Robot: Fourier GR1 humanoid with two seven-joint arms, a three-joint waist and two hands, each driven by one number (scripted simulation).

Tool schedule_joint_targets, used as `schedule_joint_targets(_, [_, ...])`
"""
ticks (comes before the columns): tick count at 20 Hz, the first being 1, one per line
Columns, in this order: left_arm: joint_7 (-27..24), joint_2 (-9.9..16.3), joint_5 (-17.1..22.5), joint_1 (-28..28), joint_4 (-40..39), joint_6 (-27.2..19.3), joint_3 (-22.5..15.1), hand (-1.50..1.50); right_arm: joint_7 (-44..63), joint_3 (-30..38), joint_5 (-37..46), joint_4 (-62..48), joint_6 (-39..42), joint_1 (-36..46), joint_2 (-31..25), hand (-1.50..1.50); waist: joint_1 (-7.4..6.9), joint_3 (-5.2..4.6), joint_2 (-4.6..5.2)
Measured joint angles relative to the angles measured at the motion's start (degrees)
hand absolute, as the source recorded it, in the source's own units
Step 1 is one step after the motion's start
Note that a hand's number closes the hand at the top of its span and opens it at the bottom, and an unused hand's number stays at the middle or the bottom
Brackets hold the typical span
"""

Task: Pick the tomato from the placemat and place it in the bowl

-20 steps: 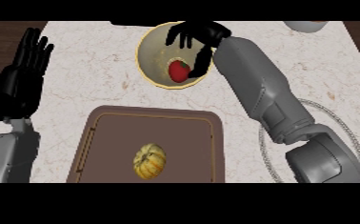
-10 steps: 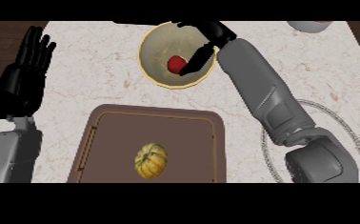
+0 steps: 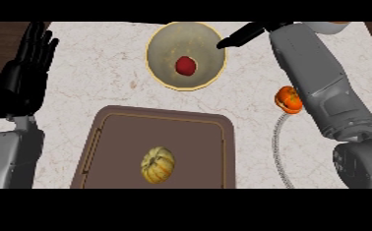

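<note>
small red tomato (image 3: 186,66) lay in round beige bowl (image 3: 161,42), left of right hand (image 3: 240,37) | hand empty, fingers straight | placing done

The counter (image 3: 109,85) has a pale marble top with faint brown veining and spans nearly the whole view. At the upper left corner, a strip of dark wood (image 3: 13,28) borders the marble. Lighting is even, with soft shadows only.

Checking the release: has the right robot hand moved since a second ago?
Yes. The right robot hand has pulled back from over the bowl toward its right rim, leaving the tomato inside.
</note>
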State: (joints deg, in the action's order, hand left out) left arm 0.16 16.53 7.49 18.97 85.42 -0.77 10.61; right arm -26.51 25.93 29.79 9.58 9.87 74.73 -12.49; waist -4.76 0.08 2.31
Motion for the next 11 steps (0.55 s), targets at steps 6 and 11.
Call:
schedule_joint_targets(6, [-0.4, -0.4, 0.0, 0.2, 0.1, 0.3, -0.5, 0.0, -1.8, 3.2, -2.8, -0.9, 5.3, -2.1, -7.5, -1.5, -0.96, 0.09, 0.76])
schedule_joint_targets(11, [-0.6, -0.9, -0.1, 0.6, 0.5, 0.3, -1.0, 0.0, -3.9, 4.5, -3.8, -1.4, 10.0, -4.0, -12.6, -1.5, -1.87, 0.21, 1.35])
